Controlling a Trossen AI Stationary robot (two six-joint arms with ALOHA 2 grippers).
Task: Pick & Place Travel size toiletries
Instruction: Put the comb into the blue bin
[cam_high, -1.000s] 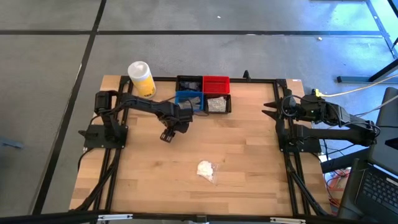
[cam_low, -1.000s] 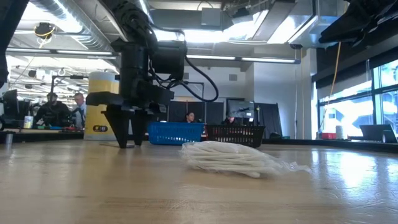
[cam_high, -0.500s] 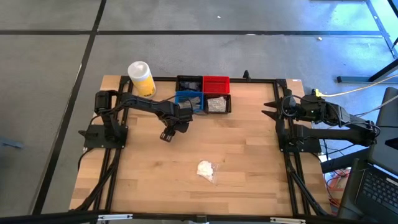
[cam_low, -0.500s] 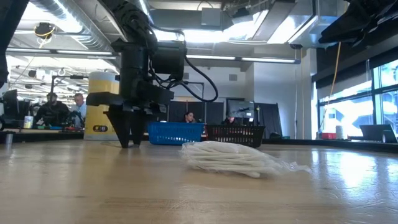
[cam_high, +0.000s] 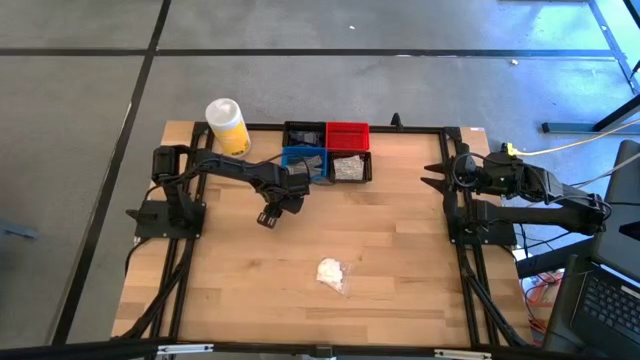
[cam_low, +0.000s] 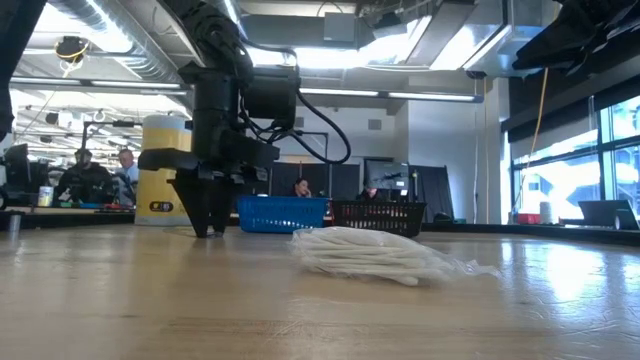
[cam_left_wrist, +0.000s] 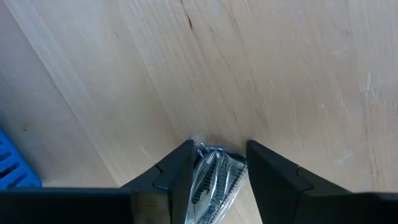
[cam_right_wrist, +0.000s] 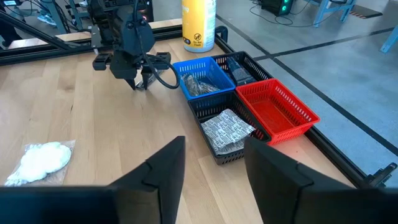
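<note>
My left gripper (cam_high: 267, 219) points straight down at the table just in front of the blue bin (cam_high: 303, 160). Its fingertips (cam_low: 208, 230) are at the tabletop, shut on a small clear crinkly packet (cam_left_wrist: 214, 177) with dark stripes. A white wad in clear wrap (cam_high: 330, 271) lies on its side on the wood near the table's middle, apart from both grippers. My right gripper (cam_right_wrist: 214, 149) waits open and empty, raised at the table's right edge (cam_high: 432, 175). My left gripper pinches the clear packet between its two fingers, which press its two side edges (cam_left_wrist: 200, 163). The fingers come from above, pointing down. The packet lies at table level, and its far tip (cam_left_wrist: 208, 149) shows between the fingertips; the rest is hidden behind the gripper body.
Four small bins stand at the far middle: black (cam_high: 304, 133), red (cam_high: 347, 135), blue with dark items, and a black one holding silvery packets (cam_high: 350, 167). A yellow cylinder with a white top (cam_high: 228, 126) stands at the far left. Bare wood lies around the wad.
My left gripper has stayed in place while its fingers have drawn together on the clear packet at the tabletop.
</note>
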